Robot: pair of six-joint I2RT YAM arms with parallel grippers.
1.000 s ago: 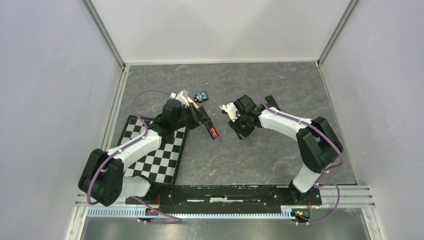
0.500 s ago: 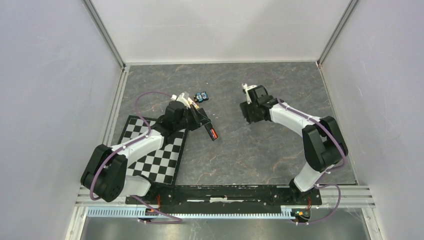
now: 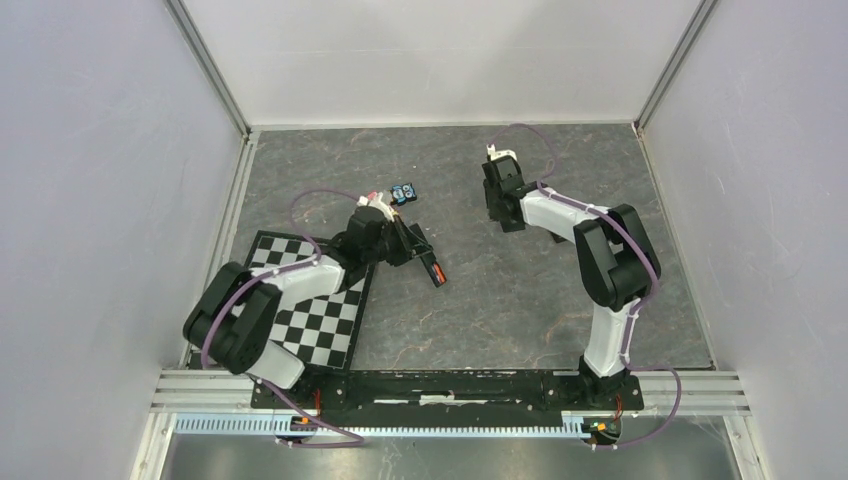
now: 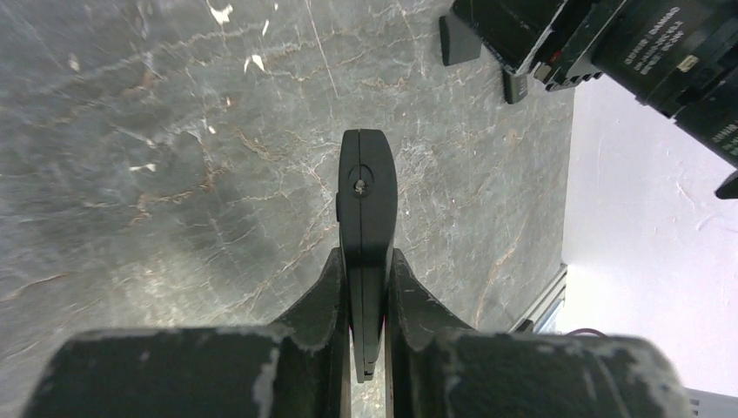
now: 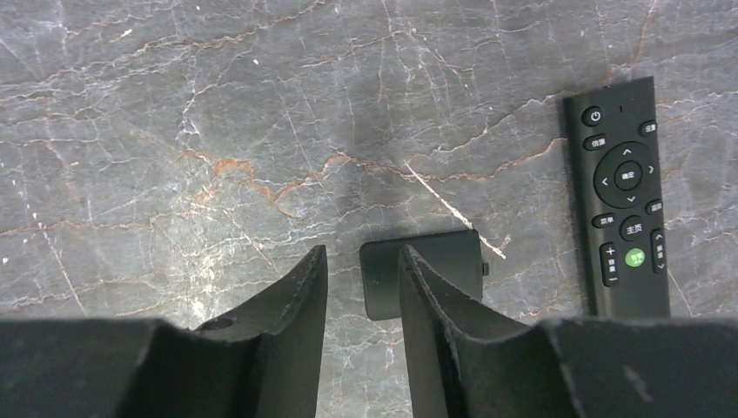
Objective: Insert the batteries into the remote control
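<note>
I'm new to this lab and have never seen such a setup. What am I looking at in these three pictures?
Two robot arms are bolted at the near edge of a grey table. The wide picture comes from a fixed camera above and behind them. The other two come from a camera on each wrist, looking past that arm's own fingers. The left end effector is shut on a black remote, held edge-on. The right end effector is open and grips nothing. It hangs over a small black plate, perhaps a battery cover, and a second remote lies buttons-up beside that. A checkerboard and a small blue-and-black gadget also lie on the table.
</note>
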